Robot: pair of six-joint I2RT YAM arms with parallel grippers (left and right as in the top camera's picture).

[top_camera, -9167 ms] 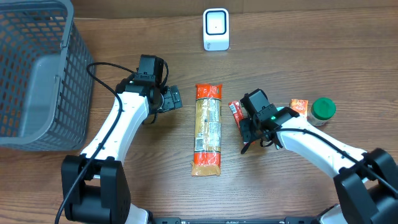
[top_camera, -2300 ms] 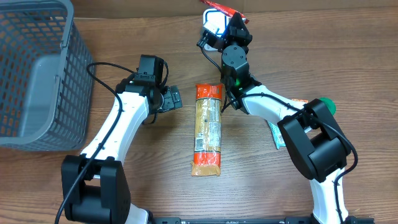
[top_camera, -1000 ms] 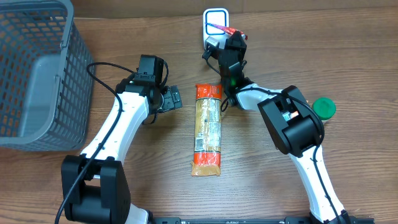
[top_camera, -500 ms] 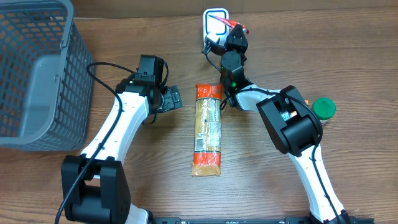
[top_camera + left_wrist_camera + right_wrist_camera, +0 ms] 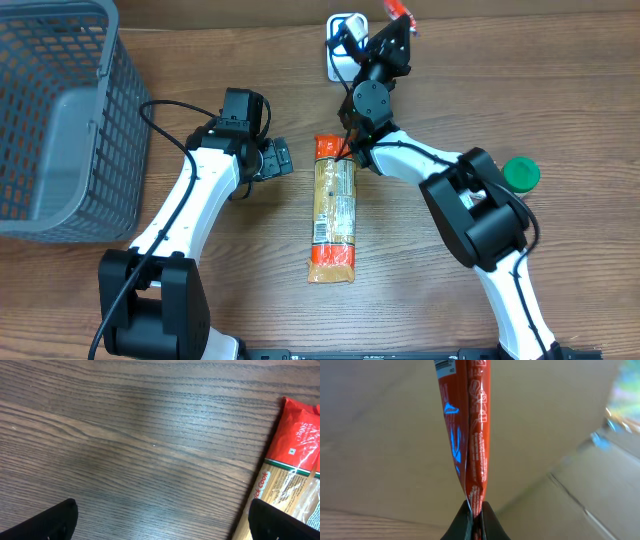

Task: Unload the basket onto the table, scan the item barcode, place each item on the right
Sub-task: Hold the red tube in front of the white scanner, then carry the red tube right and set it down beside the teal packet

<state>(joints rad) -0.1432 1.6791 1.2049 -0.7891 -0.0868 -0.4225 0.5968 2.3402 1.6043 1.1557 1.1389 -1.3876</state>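
Note:
My right gripper (image 5: 390, 28) is shut on a thin red-orange snack packet (image 5: 399, 9), held in the air just right of the white scanner (image 5: 337, 24) at the table's far edge. From the right wrist the packet (image 5: 471, 420) rises edge-on out of the pinched fingers (image 5: 475, 508), and a bit of barcode (image 5: 444, 364) shows at its top left. My left gripper (image 5: 279, 158) hovers open over bare wood. Its black fingertips (image 5: 56, 519) sit wide apart, with nothing between them.
A long orange pasta pack (image 5: 333, 205) lies mid-table, its red end (image 5: 299, 435) just right of the left gripper. A grey wire basket (image 5: 50, 110) fills the left side. A green-lidded jar (image 5: 520, 174) stands at the right.
The right gripper has swung the packet up and to the right, off the front of the scanner. The left arm has stayed still.

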